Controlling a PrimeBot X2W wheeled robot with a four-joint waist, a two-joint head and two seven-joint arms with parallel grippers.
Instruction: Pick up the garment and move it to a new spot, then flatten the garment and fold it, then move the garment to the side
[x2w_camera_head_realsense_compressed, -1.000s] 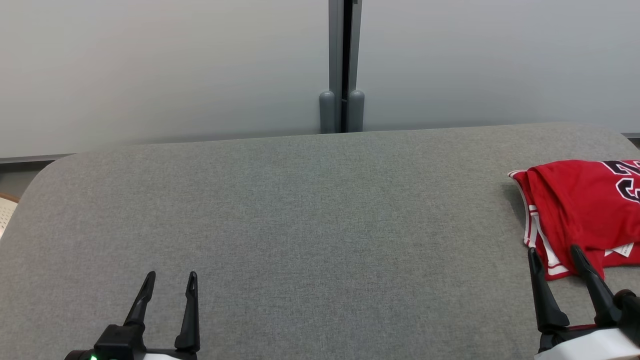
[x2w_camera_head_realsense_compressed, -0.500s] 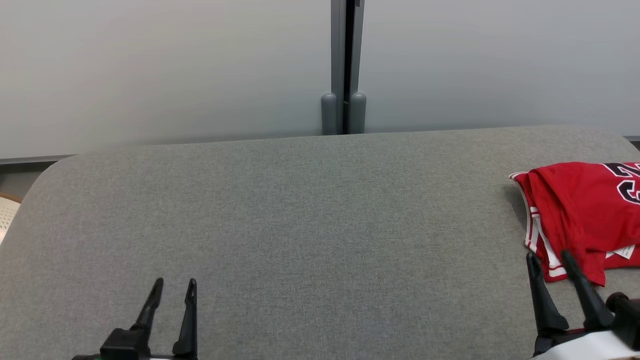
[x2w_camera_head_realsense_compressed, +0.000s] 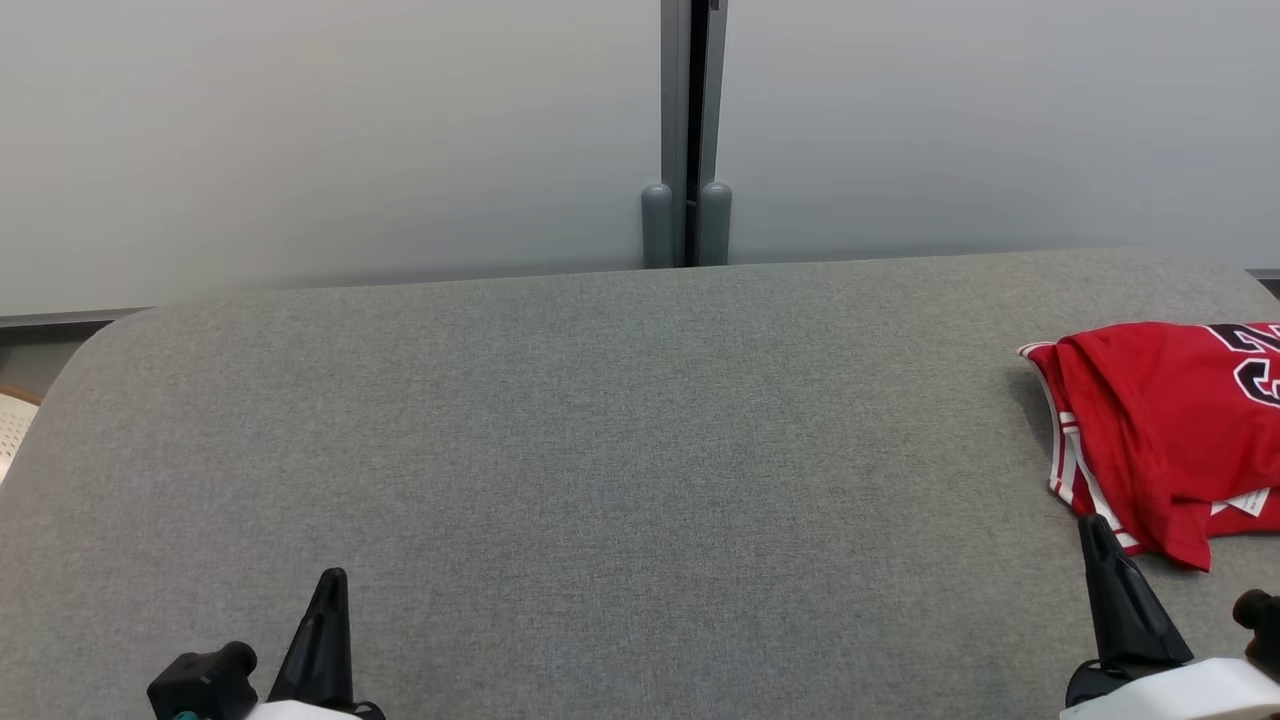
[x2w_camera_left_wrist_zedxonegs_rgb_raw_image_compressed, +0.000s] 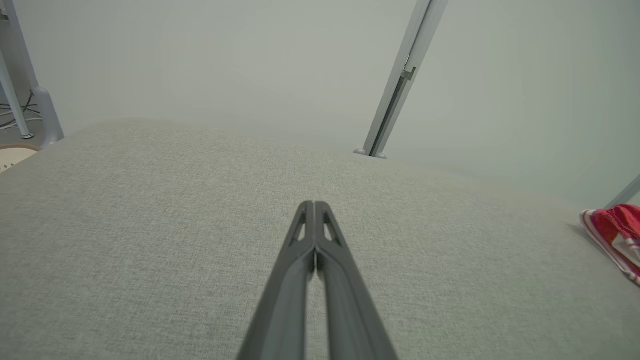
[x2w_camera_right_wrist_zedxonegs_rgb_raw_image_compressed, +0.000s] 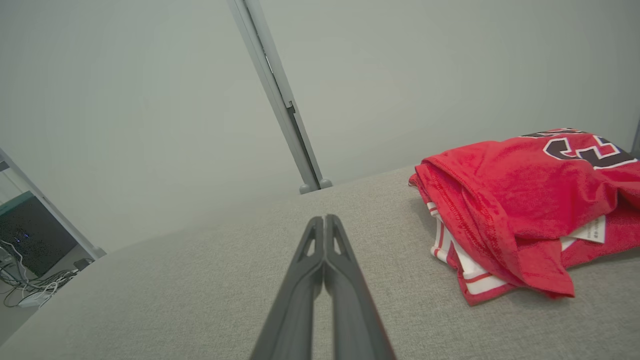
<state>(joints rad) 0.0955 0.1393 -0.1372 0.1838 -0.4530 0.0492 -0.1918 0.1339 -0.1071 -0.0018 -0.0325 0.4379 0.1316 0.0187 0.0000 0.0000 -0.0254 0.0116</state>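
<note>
The garment (x2w_camera_head_realsense_compressed: 1160, 420) is a red jersey with white trim and dark numbers, lying folded at the right side of the grey padded table (x2w_camera_head_realsense_compressed: 600, 450); it also shows in the right wrist view (x2w_camera_right_wrist_zedxonegs_rgb_raw_image_compressed: 520, 200) and at the right edge of the left wrist view (x2w_camera_left_wrist_zedxonegs_rgb_raw_image_compressed: 617, 235). My right gripper (x2w_camera_head_realsense_compressed: 1095, 525) stands shut just in front of the jersey's near left corner, holding nothing; its fingers (x2w_camera_right_wrist_zedxonegs_rgb_raw_image_compressed: 325, 222) meet tip to tip. My left gripper (x2w_camera_head_realsense_compressed: 330, 578) is shut and empty at the near left of the table, its fingers (x2w_camera_left_wrist_zedxonegs_rgb_raw_image_compressed: 314, 207) pressed together.
A pale wall with a grey vertical post (x2w_camera_head_realsense_compressed: 686, 130) runs behind the table's far edge. A light woven seat edge (x2w_camera_head_realsense_compressed: 12, 425) shows past the table's left corner. Cables and a dark box (x2w_camera_right_wrist_zedxonegs_rgb_raw_image_compressed: 30, 240) sit on the floor far left.
Both grippers have shut from open and dipped slightly. The right gripper is still by the jersey's corner, and the jersey lies where it was.
</note>
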